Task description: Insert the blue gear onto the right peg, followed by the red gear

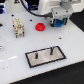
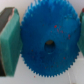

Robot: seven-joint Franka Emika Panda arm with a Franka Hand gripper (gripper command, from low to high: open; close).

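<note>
Holding the blue gear [image 2: 46, 44] clamped edge-on between my tool's [image 1: 58, 23] green pads [image 2: 10, 42], I keep it lifted above and beyond the grey plate [image 1: 46, 56], so its centre hole can meet the right peg [image 1: 50, 51]; the red gear [image 1: 40, 26] waits on the surface [image 1: 15, 55] beyond the plate

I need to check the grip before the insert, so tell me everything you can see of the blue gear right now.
The blue gear is a flat, bright blue disc with fine teeth all round its rim and a dark hole at its centre. It looks like plastic. In the wrist view it fills most of the picture, face on, squeezed between two teal fingers pressing on opposite edges. In the exterior view it sits in the gripper, held above the white table, mostly hidden.
</note>
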